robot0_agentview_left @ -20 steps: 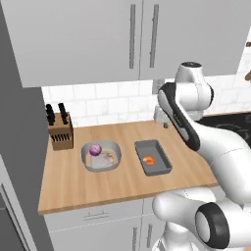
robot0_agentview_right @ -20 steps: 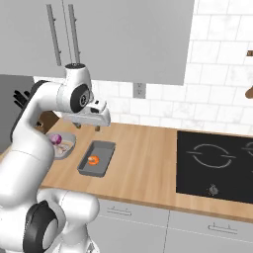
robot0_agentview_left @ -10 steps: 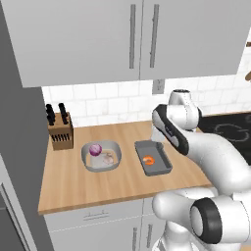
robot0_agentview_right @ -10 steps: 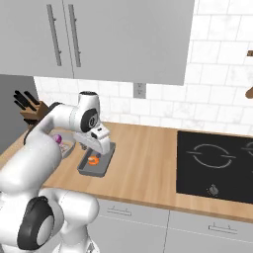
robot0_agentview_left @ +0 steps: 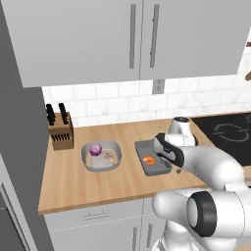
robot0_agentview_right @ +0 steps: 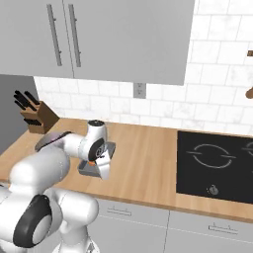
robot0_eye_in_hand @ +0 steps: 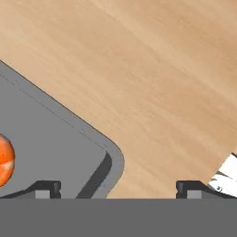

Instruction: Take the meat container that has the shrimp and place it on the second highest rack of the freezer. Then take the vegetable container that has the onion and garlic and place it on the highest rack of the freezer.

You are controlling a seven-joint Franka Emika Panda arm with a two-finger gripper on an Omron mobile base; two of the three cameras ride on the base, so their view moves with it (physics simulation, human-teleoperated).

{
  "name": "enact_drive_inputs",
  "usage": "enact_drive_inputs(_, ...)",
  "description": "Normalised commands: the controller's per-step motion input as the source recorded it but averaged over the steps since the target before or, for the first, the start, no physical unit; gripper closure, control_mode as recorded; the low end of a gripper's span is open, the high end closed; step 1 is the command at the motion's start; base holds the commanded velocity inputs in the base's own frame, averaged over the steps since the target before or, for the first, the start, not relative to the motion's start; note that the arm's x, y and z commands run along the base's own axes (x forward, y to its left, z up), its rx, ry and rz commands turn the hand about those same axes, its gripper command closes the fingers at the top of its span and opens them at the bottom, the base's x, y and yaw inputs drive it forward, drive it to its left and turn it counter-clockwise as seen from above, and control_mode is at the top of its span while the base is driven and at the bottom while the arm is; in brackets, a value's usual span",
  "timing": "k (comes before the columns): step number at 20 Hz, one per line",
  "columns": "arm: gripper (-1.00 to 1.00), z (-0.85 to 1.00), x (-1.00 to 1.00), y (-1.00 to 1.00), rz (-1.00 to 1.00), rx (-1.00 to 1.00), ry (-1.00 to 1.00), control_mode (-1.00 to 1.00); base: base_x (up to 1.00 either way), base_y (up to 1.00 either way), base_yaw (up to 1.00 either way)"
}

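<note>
The meat container (robot0_agentview_left: pixel 142 148) is a dark grey rectangular tray on the wooden counter, holding an orange shrimp (robot0_agentview_left: pixel 148 159). My gripper (robot0_agentview_left: pixel 169 164) is down at its right edge. In the hand view the gripper (robot0_eye_in_hand: pixel 118 189) is open, with one fingertip over the tray (robot0_eye_in_hand: pixel 55 148) near the shrimp (robot0_eye_in_hand: pixel 4 159) and the other over bare counter, so the tray's corner wall lies between them. Nothing is held. The vegetable container (robot0_agentview_left: pixel 101 156), a light grey bowl with a purple onion (robot0_agentview_left: pixel 95 149) and garlic (robot0_agentview_left: pixel 109 158), sits to the left. The freezer racks are out of view.
A knife block (robot0_agentview_left: pixel 60 131) stands at the counter's back left. A black cooktop (robot0_agentview_right: pixel 217 158) lies to the right. Upper cabinets (robot0_agentview_left: pixel 132 39) hang above the counter. A tall grey panel (robot0_agentview_left: pixel 19 147) borders the counter's left end.
The hand has come down from above the counter to the meat container's right edge, and its jaws have opened a little wider. Both containers have stayed put.
</note>
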Motion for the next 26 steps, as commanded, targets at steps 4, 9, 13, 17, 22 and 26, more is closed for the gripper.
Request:
enact_drive_inputs(4, -1.00, -0.42, 0.81, 0.03, -0.18, -0.05, 0.00, -1.00, 0.00, 0.00, 0.00)
enact_drive_inputs(9, 1.00, -0.42, 0.30, 0.04, -0.06, -0.04, 0.00, -1.00, 0.00, 0.00, 0.00)
enact_drive_inputs(13, 1.00, 0.00, 0.00, 0.00, 0.00, 0.00, 0.00, -1.00, 0.00, 0.00, 0.00)
enact_drive_inputs(17, 1.00, -0.01, -0.03, 0.00, 0.00, 0.00, -0.01, -1.00, 0.00, 0.00, 0.00)
enact_drive_inputs(22, 1.00, 0.30, -0.42, 0.06, 0.00, 0.00, -0.27, -1.00, 0.00, 0.00, 0.00)
enact_drive_inputs(26, 1.00, 0.80, -0.93, 0.21, -0.06, 0.00, -0.44, -1.00, 0.00, 0.00, 0.00)
